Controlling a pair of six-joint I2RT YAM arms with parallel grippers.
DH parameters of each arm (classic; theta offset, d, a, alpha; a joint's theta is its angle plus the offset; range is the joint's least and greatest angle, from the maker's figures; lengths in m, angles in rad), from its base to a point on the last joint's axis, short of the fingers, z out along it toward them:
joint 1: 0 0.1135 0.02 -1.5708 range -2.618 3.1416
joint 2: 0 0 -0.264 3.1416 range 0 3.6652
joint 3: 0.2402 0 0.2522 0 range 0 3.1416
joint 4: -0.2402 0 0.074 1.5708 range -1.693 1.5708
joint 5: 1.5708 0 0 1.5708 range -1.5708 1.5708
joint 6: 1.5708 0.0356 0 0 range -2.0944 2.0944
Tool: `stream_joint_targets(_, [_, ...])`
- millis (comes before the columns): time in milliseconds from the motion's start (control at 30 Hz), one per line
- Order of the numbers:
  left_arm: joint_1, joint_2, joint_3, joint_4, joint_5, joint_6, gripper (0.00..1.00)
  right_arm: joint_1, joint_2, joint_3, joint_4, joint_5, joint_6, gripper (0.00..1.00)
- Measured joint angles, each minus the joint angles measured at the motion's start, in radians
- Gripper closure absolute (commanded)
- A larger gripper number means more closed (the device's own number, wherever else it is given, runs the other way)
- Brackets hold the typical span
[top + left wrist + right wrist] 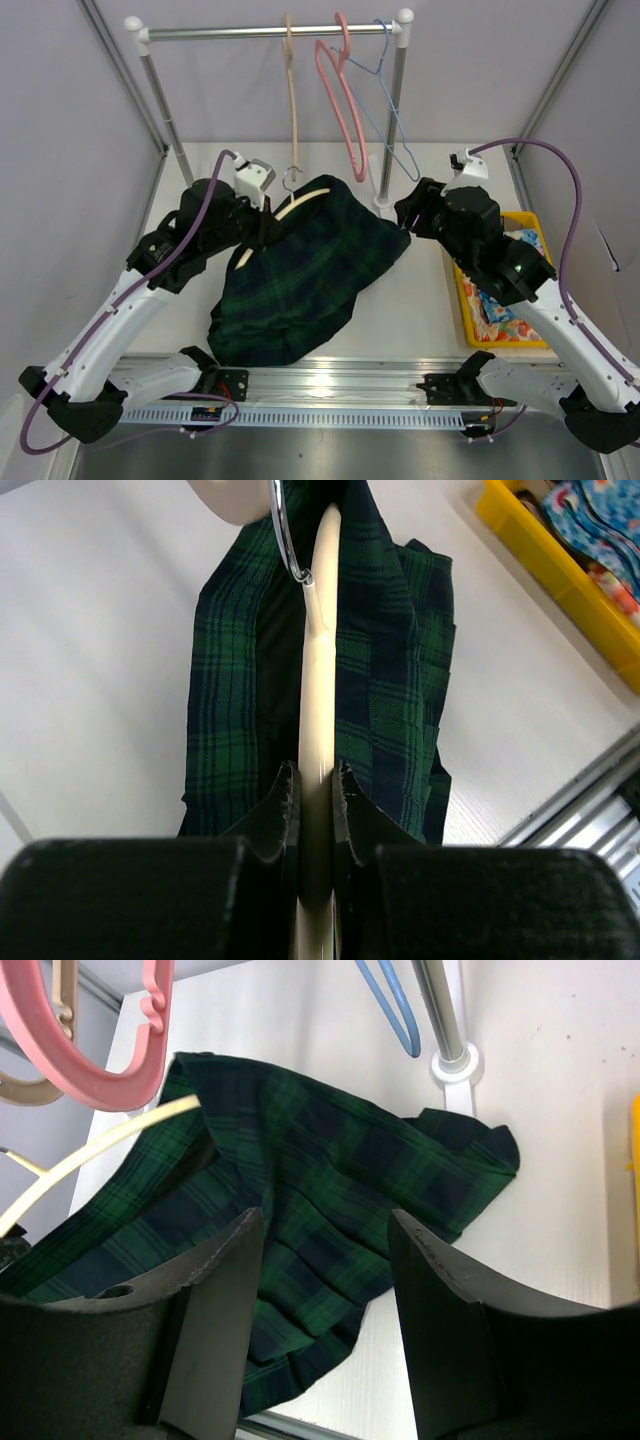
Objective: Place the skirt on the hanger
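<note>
Skirt (pixel 300 280) lies half-draped over the hanger (pixel 318 680), mostly slumped on the table (pixel 420 300). Left gripper (pixel 315 790) is clamped on the hanger. Right gripper (pixel 325 1235) hangs empty, jaws apart — so the unsupported cloth could slide off if the hanger tilts.

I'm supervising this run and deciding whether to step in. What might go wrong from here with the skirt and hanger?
1. The right gripper is open and holds nothing, so only the left gripper, shut on the hanger, supports things; lifting might let the skirt slide off, since most of it lies on the table.
2. The left grip pinches one thin hanger arm; the fabric's weight may twist it.
3. The pink hanger hangs close by and might snag.
</note>
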Motion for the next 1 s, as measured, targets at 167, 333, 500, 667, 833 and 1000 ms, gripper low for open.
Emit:
stream_joint_targets(167, [0.053, -0.014, -0.002, -0.011, -0.003, -0.021, 1.0, -0.002, -0.006, 0.0, -0.001, 0.011, -0.003, 0.41])
stream_joint_targets(333, [0.056, -0.044, -0.013, -0.017, 0.005, -0.021, 1.0, -0.003, -0.006, 0.0, -0.001, 0.017, -0.013, 0.42])
stream_joint_targets(500, [0.056, -0.095, -0.02, -0.026, 0.003, -0.02, 1.0, -0.005, -0.006, 0.0, -0.001, 0.02, -0.021, 0.42])
stream_joint_targets(667, [0.056, -0.129, -0.02, -0.029, -0.003, -0.019, 1.0, -0.005, -0.006, 0.0, 0.0, 0.02, -0.023, 0.42])
stream_joint_targets(833, [0.056, -0.175, -0.02, -0.04, 0.002, -0.01, 1.0, -0.006, -0.006, -0.001, 0.002, 0.02, -0.024, 0.42])
stream_joint_targets(1000, [0.056, -0.211, -0.02, -0.043, 0.0, 0.0, 1.0, -0.006, -0.005, -0.001, 0.004, 0.019, -0.024, 0.42])
